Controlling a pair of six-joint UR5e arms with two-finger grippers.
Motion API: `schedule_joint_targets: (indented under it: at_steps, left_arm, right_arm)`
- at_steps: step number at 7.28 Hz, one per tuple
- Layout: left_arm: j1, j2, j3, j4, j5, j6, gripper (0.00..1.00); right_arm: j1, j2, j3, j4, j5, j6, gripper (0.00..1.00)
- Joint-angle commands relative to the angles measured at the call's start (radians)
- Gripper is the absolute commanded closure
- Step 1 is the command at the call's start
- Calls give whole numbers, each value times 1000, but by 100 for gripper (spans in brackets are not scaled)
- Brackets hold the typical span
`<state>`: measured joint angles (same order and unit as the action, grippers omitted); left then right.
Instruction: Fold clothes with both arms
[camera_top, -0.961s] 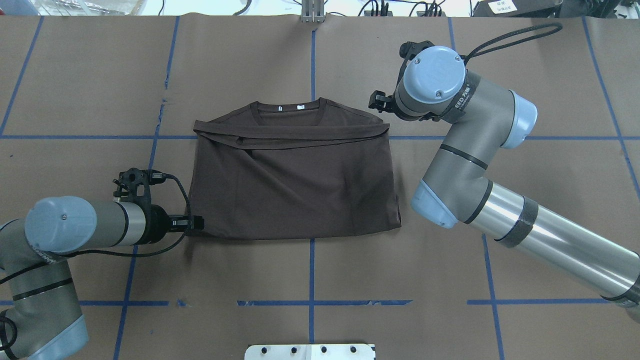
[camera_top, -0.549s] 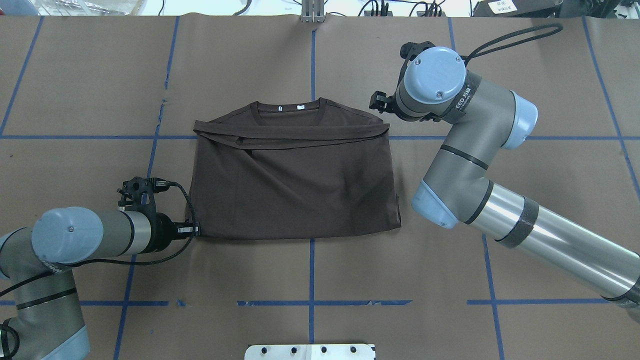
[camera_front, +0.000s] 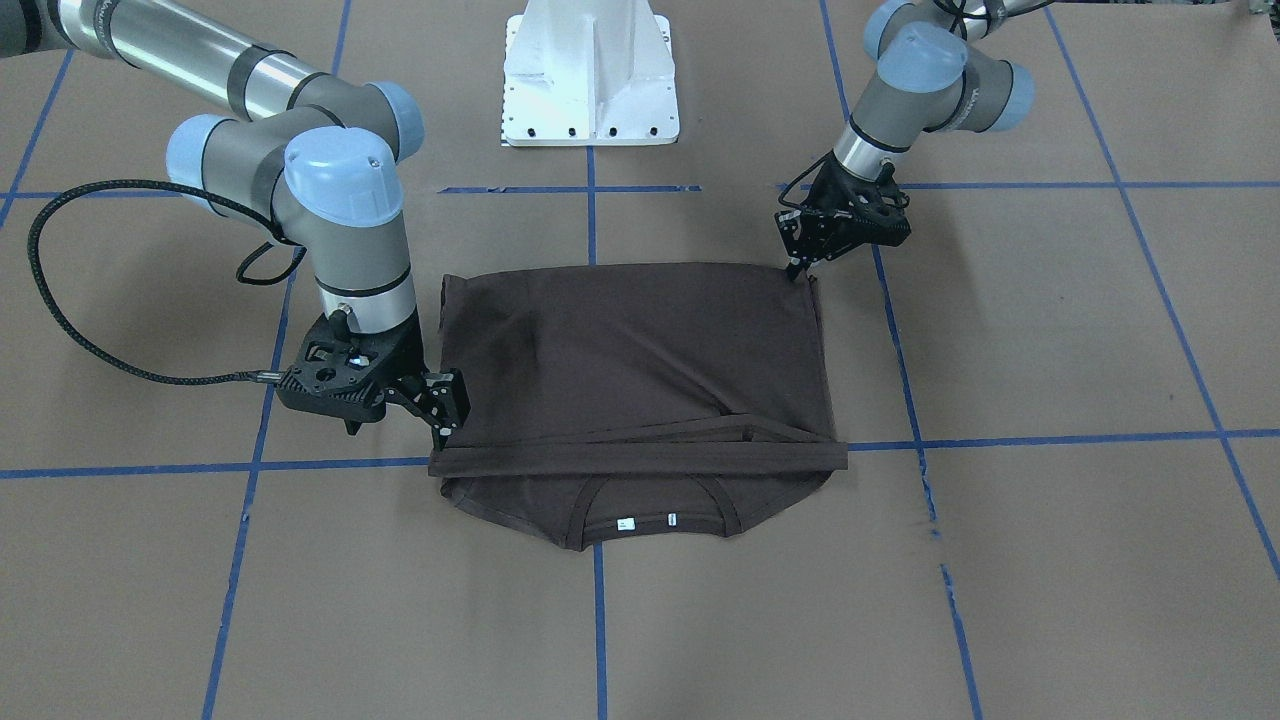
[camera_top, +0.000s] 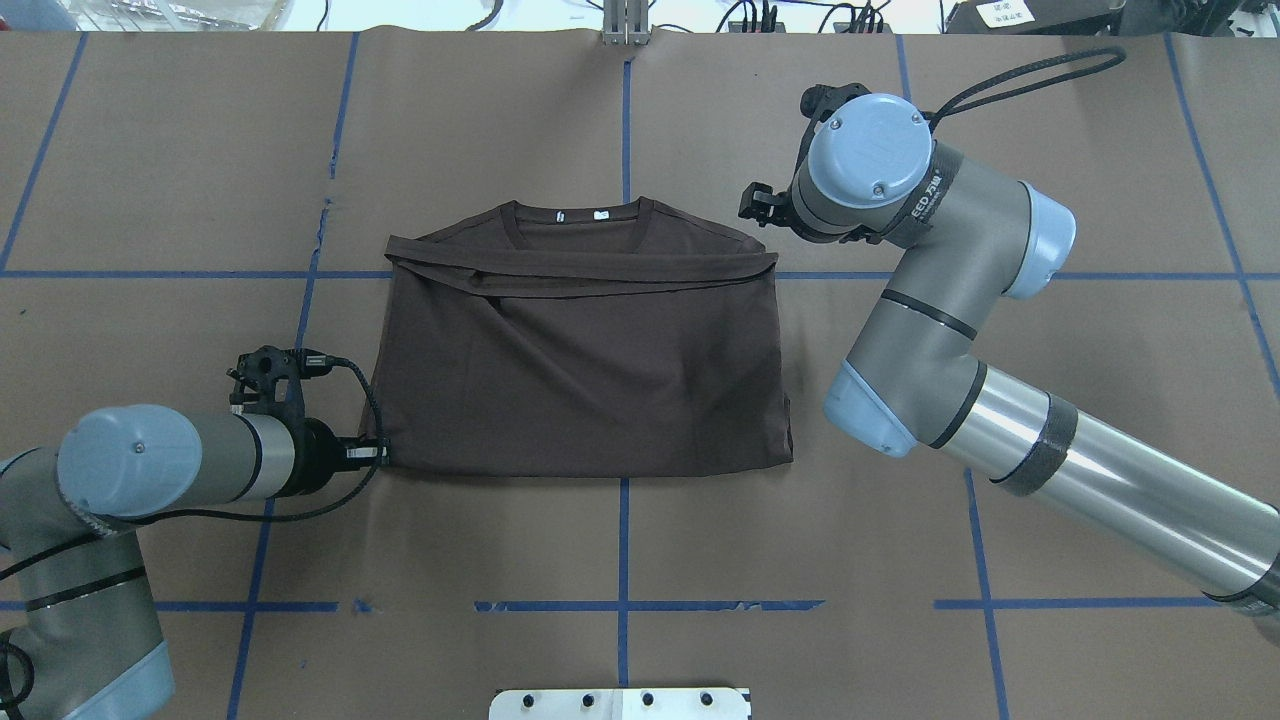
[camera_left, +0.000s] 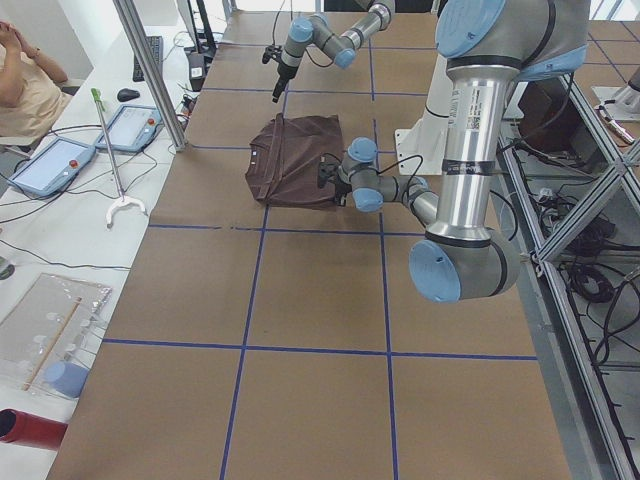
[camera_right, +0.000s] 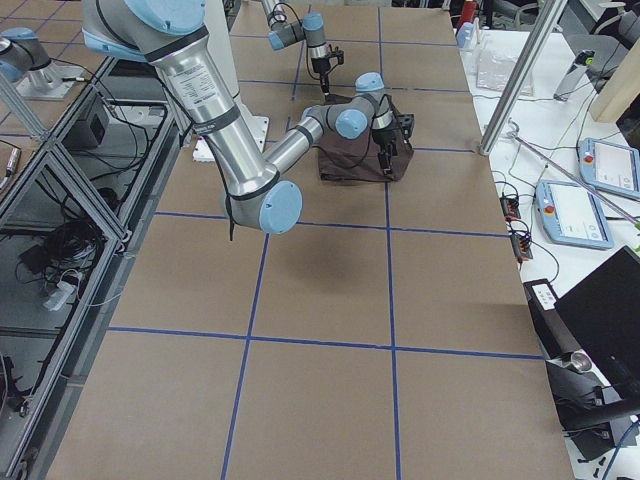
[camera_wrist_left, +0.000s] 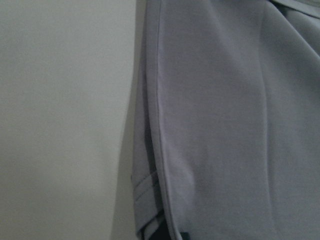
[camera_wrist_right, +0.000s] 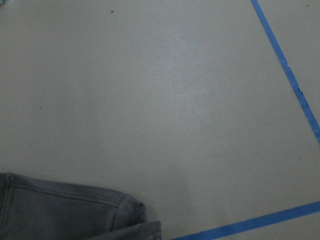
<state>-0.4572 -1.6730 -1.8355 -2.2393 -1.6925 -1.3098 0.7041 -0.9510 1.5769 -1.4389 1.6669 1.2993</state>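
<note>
Pinching the near-left corner of the T-shirt (camera_top: 585, 370) is the left gripper (camera_top: 377, 452), low on the table (camera_top: 640, 550); right gripper (camera_front: 448, 418) hangs just beside the far-right shoulder fold, jaws spread, holding nothing. T-shirt lies folded flat mid-table, collar (camera_top: 578, 212) away from the robot.

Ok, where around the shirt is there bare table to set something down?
Bare paper lies between the T-shirt and the white base plate, and beyond the collar to the far edge. Crowded: its near corner at the left gripper and far corner by the right gripper.
</note>
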Motion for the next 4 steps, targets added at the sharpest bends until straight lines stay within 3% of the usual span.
schedule_joint_targets:
  at_steps: [1, 4]
  left_arm:
    - [-166, -45, 75, 49, -3, 204, 100]
    - [-374, -447, 582, 41, -1, 354, 100]
  right_arm:
    - [0, 1, 0, 0, -1, 2, 0]
    - [-3, 2, 2, 0, -1, 15, 0]
